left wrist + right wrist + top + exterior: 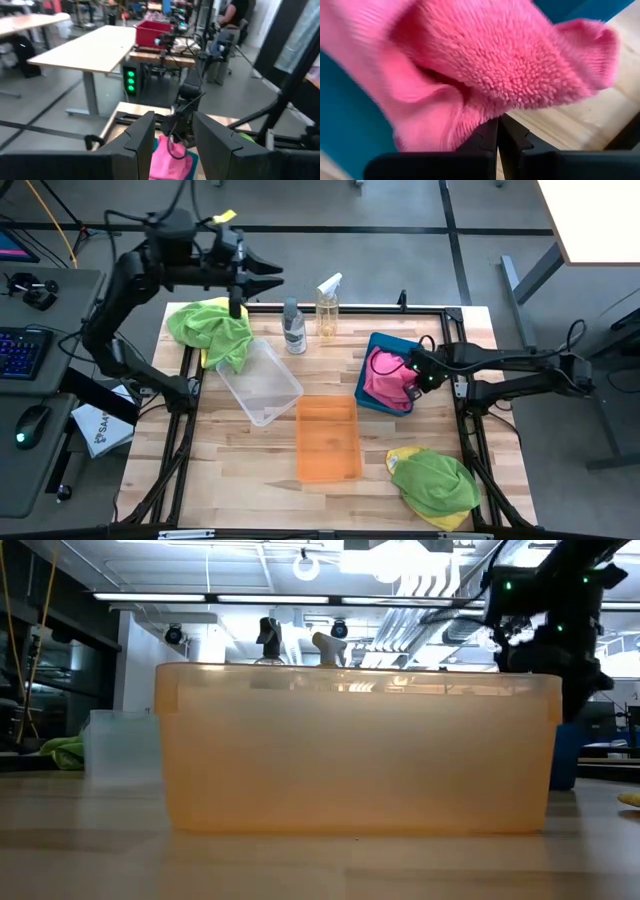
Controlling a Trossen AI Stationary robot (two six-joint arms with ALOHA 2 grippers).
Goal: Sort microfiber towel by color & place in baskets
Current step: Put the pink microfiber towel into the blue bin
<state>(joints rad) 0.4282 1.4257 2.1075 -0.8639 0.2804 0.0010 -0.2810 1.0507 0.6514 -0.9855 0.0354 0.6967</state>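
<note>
Right gripper (413,378) over the teal basket (377,343), fingers (492,137) pressed together, clenched on a fold of pink towel (387,376) heaped inside that basket; left gripper (268,272) raised above the table's far left corner, fingers (137,137) spread and holding nothing; green towel (212,328) bunched just beside the clear basket (259,383); orange basket (327,439) mid-table; another green towel (436,484) over a yellow one (402,454) near the right front corner; two spray bottles (328,304) at the far edge.
</note>
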